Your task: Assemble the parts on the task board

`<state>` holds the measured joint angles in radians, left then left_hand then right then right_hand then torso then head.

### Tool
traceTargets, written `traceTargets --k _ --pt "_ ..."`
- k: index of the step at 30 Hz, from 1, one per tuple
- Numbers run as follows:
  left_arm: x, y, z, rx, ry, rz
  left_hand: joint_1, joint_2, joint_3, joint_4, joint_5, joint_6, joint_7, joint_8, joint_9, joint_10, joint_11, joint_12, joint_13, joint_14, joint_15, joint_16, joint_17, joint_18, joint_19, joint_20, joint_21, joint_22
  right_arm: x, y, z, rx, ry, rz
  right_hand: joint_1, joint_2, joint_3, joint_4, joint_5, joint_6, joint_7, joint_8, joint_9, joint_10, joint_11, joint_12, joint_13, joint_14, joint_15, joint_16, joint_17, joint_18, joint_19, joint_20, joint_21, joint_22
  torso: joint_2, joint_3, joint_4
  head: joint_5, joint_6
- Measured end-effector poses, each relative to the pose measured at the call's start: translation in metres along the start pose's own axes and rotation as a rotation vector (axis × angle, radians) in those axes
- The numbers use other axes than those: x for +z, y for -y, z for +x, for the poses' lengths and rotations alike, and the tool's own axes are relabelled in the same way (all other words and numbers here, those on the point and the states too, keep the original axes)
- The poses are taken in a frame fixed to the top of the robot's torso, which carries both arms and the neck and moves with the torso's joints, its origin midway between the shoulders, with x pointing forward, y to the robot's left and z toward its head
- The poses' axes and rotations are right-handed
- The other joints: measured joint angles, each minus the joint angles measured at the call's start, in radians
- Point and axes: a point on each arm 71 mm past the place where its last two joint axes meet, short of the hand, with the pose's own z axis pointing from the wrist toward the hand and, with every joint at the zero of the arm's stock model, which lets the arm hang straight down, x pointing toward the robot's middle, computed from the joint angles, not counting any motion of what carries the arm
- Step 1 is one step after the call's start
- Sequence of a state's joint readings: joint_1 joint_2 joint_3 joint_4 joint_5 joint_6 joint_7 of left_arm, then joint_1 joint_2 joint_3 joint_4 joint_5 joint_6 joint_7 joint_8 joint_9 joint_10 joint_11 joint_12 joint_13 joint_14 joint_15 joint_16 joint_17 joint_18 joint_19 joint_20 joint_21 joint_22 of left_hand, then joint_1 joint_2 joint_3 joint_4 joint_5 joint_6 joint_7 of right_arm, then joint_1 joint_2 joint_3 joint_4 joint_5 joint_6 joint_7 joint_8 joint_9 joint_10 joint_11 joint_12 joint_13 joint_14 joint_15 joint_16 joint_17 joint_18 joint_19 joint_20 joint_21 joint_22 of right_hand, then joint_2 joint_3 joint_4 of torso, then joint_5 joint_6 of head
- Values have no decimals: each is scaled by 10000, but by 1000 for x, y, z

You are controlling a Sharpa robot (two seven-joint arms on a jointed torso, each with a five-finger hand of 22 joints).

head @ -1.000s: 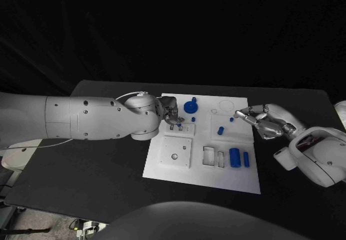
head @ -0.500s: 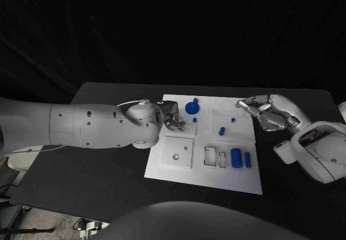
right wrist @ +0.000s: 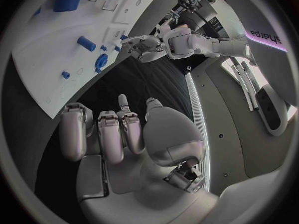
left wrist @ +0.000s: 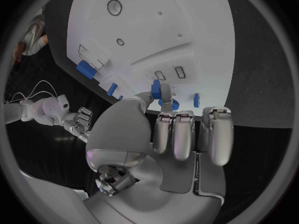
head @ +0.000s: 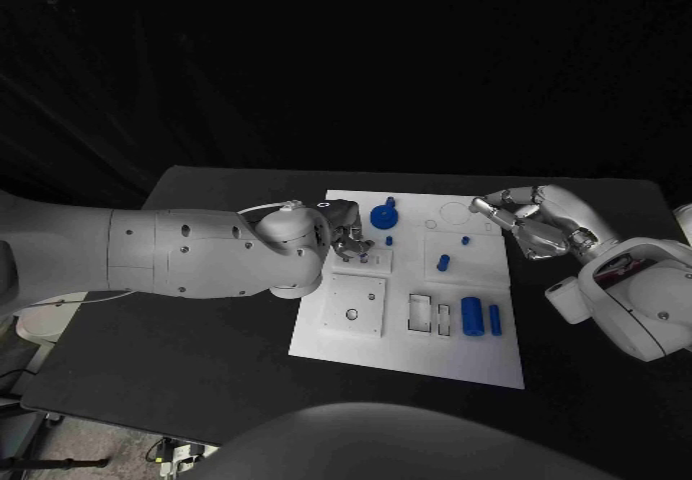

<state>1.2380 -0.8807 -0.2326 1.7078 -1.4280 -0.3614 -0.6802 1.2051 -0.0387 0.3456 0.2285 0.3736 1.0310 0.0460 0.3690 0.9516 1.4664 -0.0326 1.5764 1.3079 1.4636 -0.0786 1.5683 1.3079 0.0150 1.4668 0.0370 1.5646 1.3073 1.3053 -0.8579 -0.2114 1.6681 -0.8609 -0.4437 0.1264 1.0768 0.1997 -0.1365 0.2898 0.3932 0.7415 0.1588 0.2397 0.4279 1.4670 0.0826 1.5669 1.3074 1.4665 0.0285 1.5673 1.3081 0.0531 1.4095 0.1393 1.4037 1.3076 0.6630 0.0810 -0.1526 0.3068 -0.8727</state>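
The white task board lies mid-table. My left hand hovers over its far left part, above two small slots. In the left wrist view its thumb and a finger pinch a small blue part, and my left hand has the other fingers curled. A round blue part and a small blue peg stand just beyond it. My right hand hangs at the board's far right edge, its fingers curled in on nothing.
More blue parts sit on the board: a short piece, a tiny one, a thick cylinder and a thin bar. A square plate with a hole lies near the left edge. Black table surrounds the board.
My right hand has drawn back from the board's right side toward its far right corner. My left hand has stayed over the slots, shifting only slightly.
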Motion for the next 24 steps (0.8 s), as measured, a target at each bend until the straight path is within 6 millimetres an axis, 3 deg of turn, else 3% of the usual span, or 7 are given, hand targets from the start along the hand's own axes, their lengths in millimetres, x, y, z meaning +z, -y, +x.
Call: traceTargets --k 24 --pt "7 3 6 -266 -165 -132 -62 -62 37 50 -53 46 -96 -1 51 4 -73 0 0 0 1 0 -3 0 0 1 0 8 3 5 2 -9 -282 313 38 39 1 0 0 0 0 0 -11 0 0 0 1 0 0 0 -3 0 0 0 0 3 -7 0 -7 -23 0"
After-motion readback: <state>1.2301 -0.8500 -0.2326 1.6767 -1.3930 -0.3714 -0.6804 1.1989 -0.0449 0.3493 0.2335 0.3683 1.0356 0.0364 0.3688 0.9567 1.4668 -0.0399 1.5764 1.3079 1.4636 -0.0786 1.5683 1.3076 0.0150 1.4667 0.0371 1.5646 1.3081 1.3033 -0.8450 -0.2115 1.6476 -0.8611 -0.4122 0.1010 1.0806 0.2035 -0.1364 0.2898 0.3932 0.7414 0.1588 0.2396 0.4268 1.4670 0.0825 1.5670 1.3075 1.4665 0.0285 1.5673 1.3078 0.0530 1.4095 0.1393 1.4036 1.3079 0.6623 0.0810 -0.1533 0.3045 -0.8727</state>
